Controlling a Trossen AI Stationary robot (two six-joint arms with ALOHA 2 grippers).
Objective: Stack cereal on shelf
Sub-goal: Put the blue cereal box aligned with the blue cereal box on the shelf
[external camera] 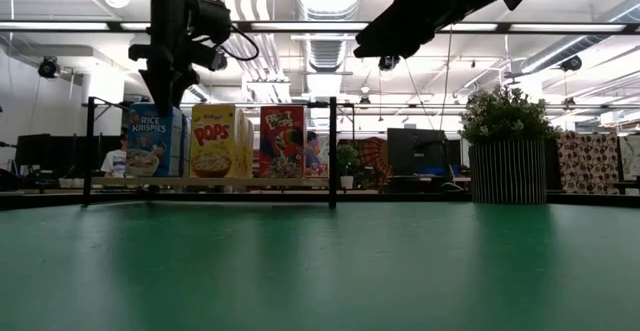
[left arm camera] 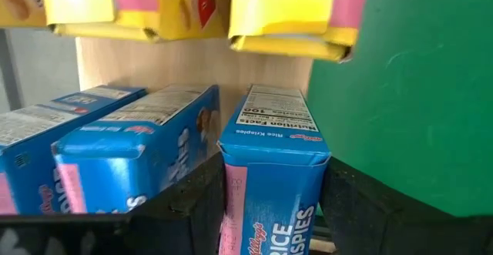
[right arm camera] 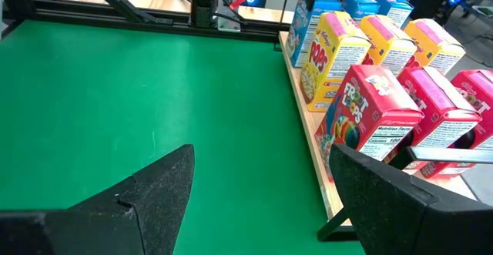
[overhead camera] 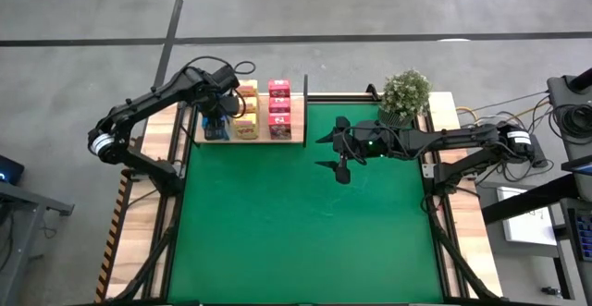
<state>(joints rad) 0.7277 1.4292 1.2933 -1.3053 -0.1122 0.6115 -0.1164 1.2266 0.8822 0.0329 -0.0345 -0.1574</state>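
Note:
The light-wood shelf (overhead camera: 298, 123) lies at the green mat's far left corner. On it stand rows of cereal boxes: blue (overhead camera: 215, 130), yellow (overhead camera: 246, 114) and pink (overhead camera: 279, 110). My left gripper (overhead camera: 219, 112) points straight down over the blue row and is shut on a blue Rice Krispies box (left arm camera: 271, 143), the one nearest the mat in that row. The other blue boxes (left arm camera: 131, 143) stand beside it. My right gripper (overhead camera: 335, 153) hangs open above the mat, right of the shelf, with nothing between its fingers (right arm camera: 162, 182). My left gripper pinches the blue box's upper end between its two fingers, one on each broad face (left arm camera: 231, 201). The fingers come from above, pointing down. The box is upright, and in the low view its bottom (external camera: 150, 174) is at the shelf board.
A potted plant (overhead camera: 404, 95) stands at the mat's far right corner. Thin black posts (external camera: 332, 151) rise at the shelf's ends. The green mat (overhead camera: 305, 232) spreads from the shelf to the near edge, with wooden table strips on both sides.

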